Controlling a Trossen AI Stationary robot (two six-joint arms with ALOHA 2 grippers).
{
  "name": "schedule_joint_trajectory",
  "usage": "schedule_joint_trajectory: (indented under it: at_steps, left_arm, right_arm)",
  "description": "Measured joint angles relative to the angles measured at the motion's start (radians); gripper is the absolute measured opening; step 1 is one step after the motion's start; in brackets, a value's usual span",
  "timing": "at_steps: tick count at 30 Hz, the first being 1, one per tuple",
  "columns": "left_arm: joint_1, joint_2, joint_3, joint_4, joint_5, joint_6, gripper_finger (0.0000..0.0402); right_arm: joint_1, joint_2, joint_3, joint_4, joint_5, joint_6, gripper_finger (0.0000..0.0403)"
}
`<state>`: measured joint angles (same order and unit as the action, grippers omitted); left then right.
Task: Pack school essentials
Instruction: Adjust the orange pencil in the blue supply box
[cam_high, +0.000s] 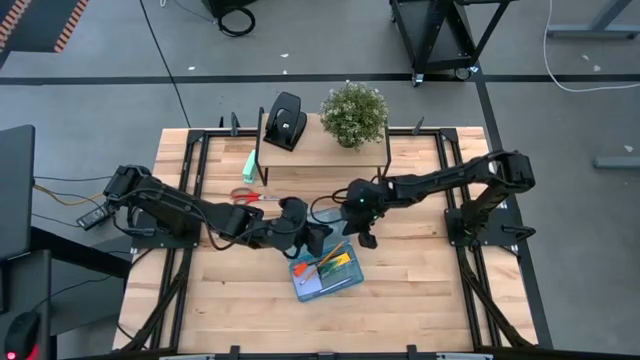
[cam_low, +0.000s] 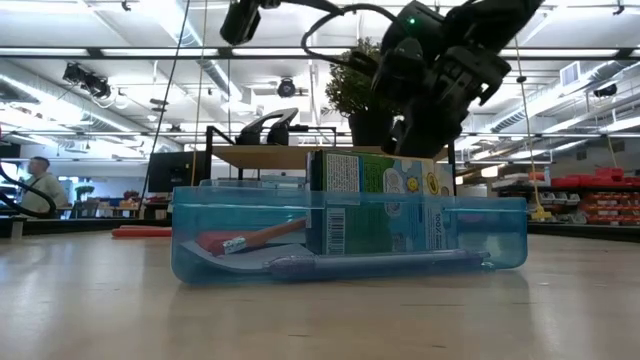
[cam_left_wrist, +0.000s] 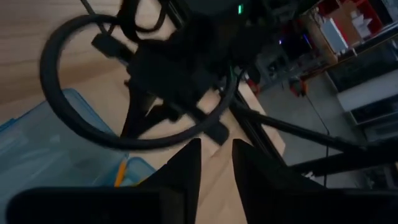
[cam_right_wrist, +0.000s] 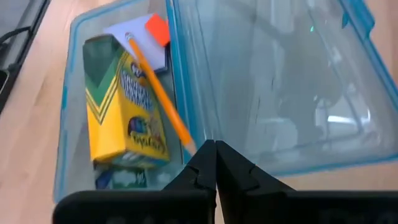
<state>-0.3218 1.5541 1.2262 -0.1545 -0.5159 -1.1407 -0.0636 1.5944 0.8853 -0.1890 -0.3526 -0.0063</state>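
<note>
While the red-handled scissors (cam_high: 246, 196) lie on the tabletop (cam_high: 400, 300) at far left, the left tool (cam_high: 316, 240), fingers slightly parted and holding nothing, hovers beside the clear blue box (cam_high: 327, 272) containing the crayon box (cam_right_wrist: 124, 99), orange pencil (cam_right_wrist: 158, 93) and note pad (cam_right_wrist: 146, 43); the right tool (cam_high: 366, 238) hangs clenched above it

Wooden table (cam_high: 230, 300): blue box (cam_high: 327, 274), scissors (cam_high: 250, 196).
</note>
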Motion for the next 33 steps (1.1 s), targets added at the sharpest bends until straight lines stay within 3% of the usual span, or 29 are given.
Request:
schedule_joint_trajectory:
  at_steps: [17,33]
  left_arm:
    - [0.000,0.000,0.006,0.007,-0.008,0.000,0.0093]
    - [-0.003,0.001,0.006,0.011,-0.008,0.001,0.0093]
  right_arm:
    - [0.051,0.000,-0.103,0.164,0.120,-0.011,0.0010]
    - [0.080,0.021,-0.103,0.173,0.109,-0.020,0.0010]
